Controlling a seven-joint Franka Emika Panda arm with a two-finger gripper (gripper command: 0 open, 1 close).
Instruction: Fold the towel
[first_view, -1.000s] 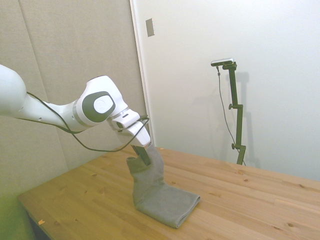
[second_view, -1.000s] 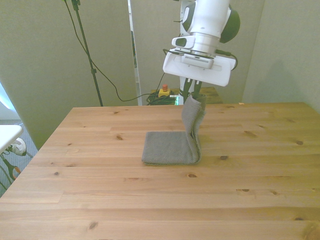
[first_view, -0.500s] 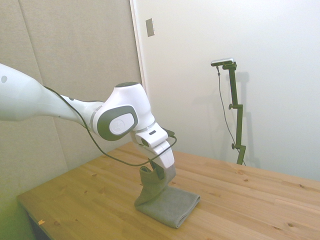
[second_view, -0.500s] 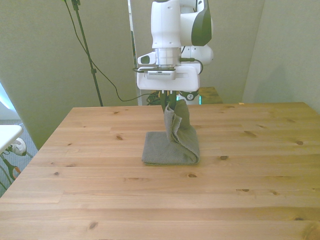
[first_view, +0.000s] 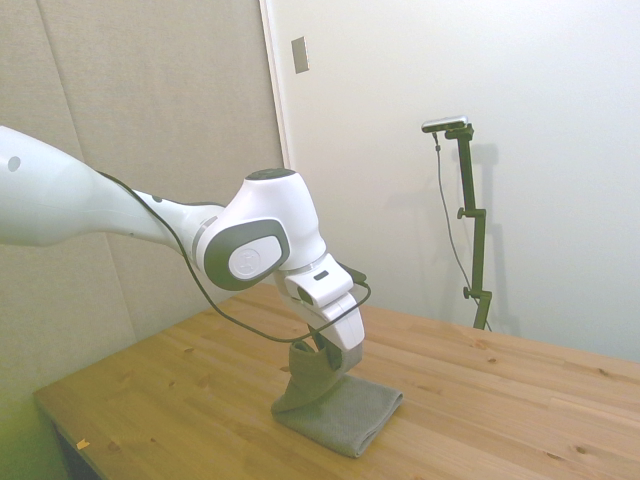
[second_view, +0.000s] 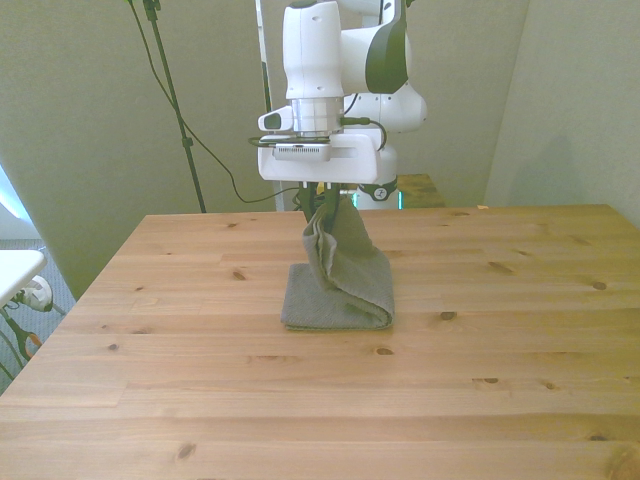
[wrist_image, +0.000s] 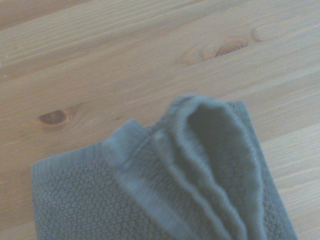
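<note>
Lowered and carried toward the front view's left, the gripper (second_view: 322, 203) is seen with fingers clenched on the towel's (second_view: 340, 285) raised edge; soft, thick cloth droops mid-surface (second_view: 500, 380), best held there.

Lighting's pretty soft and even in all three shots, kinda washed out in the side view with a yellowish-green cast creeping into its lower left corner. Shadows are faint, just a soft one on the bench (second_view: 200, 350) under the towel (second_view: 340, 285). Wrist view's a bit blurry and low contrast, though the towel's weave still shows.
</note>
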